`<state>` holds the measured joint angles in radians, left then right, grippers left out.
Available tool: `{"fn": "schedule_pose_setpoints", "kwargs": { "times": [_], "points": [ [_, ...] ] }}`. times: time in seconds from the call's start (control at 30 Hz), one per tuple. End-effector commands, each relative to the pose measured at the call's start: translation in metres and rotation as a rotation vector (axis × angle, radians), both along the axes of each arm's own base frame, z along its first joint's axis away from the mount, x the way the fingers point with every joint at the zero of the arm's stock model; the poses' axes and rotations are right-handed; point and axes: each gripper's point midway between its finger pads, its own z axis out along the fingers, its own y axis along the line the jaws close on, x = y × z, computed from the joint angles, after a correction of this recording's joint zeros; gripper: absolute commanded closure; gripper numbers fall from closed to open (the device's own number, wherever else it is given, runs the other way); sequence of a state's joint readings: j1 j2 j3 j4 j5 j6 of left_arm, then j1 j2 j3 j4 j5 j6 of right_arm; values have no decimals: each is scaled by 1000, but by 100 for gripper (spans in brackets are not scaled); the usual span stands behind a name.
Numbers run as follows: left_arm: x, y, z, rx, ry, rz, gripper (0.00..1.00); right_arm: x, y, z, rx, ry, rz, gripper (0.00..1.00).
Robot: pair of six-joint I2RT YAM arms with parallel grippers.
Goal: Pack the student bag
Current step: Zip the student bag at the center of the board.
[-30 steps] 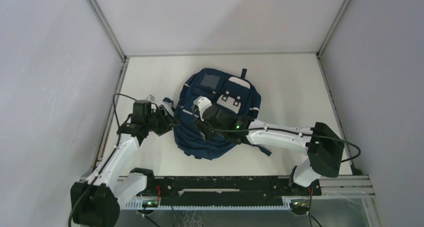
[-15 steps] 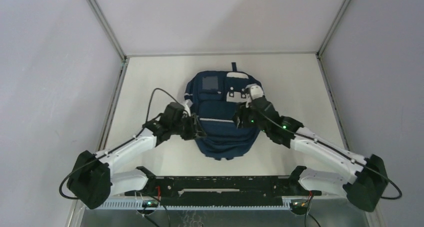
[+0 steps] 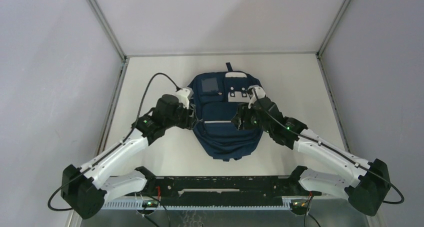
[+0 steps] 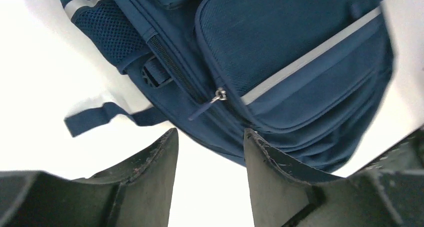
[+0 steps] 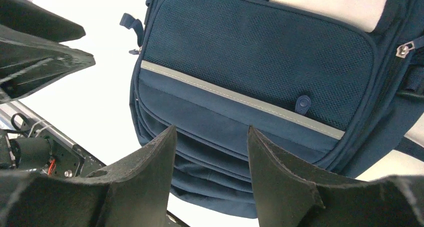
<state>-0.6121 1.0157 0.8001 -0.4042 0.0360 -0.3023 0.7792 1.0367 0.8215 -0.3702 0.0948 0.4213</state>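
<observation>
The backpack (image 3: 226, 122) is recorded lying flat, front side up, at the middle of the counter (image 3: 150, 77), with its top handle toward the far edge. The left hand (image 4: 210, 139) is seen open and empty at the bag's left edge, near a zip pull (image 4: 219, 94). The right hand (image 5: 211, 137) is seen open and empty above the front pocket on the right side.

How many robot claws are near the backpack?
2. The left claw is at the left edge of the backpack, the right claw at its right edge. None hidden.
</observation>
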Motion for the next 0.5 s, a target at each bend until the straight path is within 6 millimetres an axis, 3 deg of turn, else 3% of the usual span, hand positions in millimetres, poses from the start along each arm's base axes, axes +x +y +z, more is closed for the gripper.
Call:
{"fn": "schedule_pose_setpoints", "kwargs": {
  "times": [0.0, 0.2, 0.47],
  "points": [
    [14, 1, -1, 203, -122, -205, 45, 2, 9, 6, 49, 0, 13, 38],
    [17, -2, -11, 312, -158, -367, 44, -2, 8, 5, 43, 6, 32, 38],
    [13, -16, -30, 279, -156, -547, 47, -2, 13, 2, 43, 16, 60, 38]
  ]
}}
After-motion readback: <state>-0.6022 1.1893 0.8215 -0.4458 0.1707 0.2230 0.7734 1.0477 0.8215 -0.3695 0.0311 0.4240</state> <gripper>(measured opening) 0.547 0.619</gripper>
